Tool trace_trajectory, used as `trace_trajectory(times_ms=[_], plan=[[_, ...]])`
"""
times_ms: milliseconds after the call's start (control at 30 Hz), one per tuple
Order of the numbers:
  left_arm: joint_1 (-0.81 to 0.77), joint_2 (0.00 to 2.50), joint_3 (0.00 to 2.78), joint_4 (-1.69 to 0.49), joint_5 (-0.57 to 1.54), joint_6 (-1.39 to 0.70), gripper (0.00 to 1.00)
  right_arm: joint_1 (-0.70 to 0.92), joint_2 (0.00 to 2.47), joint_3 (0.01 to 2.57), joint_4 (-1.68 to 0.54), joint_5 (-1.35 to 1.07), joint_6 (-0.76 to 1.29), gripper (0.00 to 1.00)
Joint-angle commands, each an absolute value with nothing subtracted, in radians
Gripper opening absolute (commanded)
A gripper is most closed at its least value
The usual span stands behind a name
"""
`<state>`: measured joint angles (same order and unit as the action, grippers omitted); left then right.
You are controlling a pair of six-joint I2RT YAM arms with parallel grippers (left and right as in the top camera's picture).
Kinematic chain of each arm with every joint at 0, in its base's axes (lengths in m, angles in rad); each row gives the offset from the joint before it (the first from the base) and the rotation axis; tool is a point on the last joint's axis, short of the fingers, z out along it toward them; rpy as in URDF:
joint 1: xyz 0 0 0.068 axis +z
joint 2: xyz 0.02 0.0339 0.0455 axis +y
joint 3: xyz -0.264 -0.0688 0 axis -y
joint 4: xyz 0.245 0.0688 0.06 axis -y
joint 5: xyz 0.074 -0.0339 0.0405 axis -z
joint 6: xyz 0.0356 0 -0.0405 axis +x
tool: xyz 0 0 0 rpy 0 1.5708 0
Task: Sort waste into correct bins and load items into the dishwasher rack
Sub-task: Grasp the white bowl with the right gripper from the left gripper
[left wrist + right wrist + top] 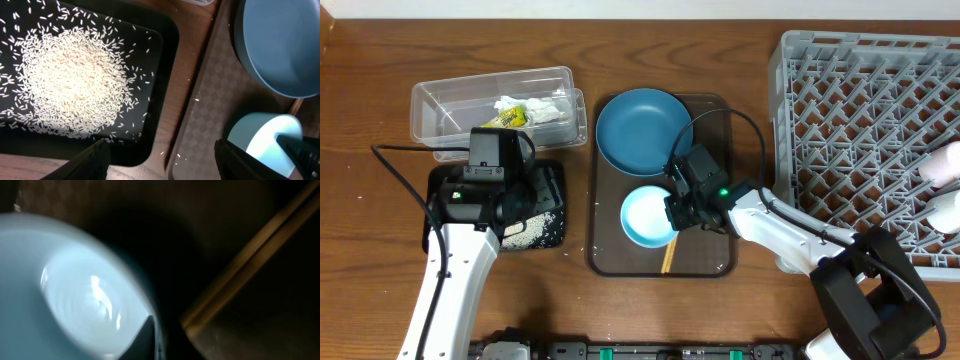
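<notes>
Overhead view: right arm at the bowl, left arm idle over the rice.
The right gripper (678,208) straddles the rack-side rim of the round pale-blue bowl (642,215) on the brown serving tray (705,258). One finger is inside, a rim pinch likely meant to lift the bowl toward the large grey lattice rack (860,100). The gripper is clamping the rim now. The left gripper (165,156) hangs spread wide above the shallow black tray (165,60), where the loose white rice grains (75,85) lie.

left arm (455,275): white, black wrist | right arm (780,225): white, black wrist, green light (723,193)
</notes>
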<state>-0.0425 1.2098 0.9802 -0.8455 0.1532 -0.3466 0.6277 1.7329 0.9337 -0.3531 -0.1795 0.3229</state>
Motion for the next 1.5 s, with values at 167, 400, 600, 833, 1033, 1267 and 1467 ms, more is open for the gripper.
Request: trace_trajectory(times_ms=[167, 400, 600, 833, 1033, 1267, 1467], plan=[[-0.038, 1.208, 0.985, -0.849, 0.141, -0.346, 0.70, 0.566, 1.618, 1.000, -0.394, -0.043, 0.315, 0.01], [-0.038, 1.208, 0.985, -0.848, 0.141, -0.346, 0.70, 0.405, 1.436, 1.069, -0.433, 0.298, 0.206, 0.01], [-0.038, 1.208, 0.985, -0.848, 0.141, -0.346, 0.70, 0.189, 1.378, 1.069, -0.260, 0.555, 0.039, 0.01], [-0.038, 1.208, 0.985, -0.847, 0.141, -0.346, 0.70, -0.081, 1.428, 1.069, 0.086, 0.579, -0.259, 0.01], [-0.038, 1.208, 0.985, -0.840, 0.141, -0.346, 0.70, -0.230, 1.548, 1.069, 0.292, 0.579, -0.504, 0.01], [-0.038, 1.208, 0.985, -0.840, 0.141, -0.346, 0.70, -0.356, 1.742, 1.078, 0.596, 0.625, -0.839, 0.01], [-0.038, 1.208, 0.985, -0.840, 0.141, -0.346, 0.70, -0.446, 1.868, 1.175, 0.659, 0.682, -0.862, 0.01]])
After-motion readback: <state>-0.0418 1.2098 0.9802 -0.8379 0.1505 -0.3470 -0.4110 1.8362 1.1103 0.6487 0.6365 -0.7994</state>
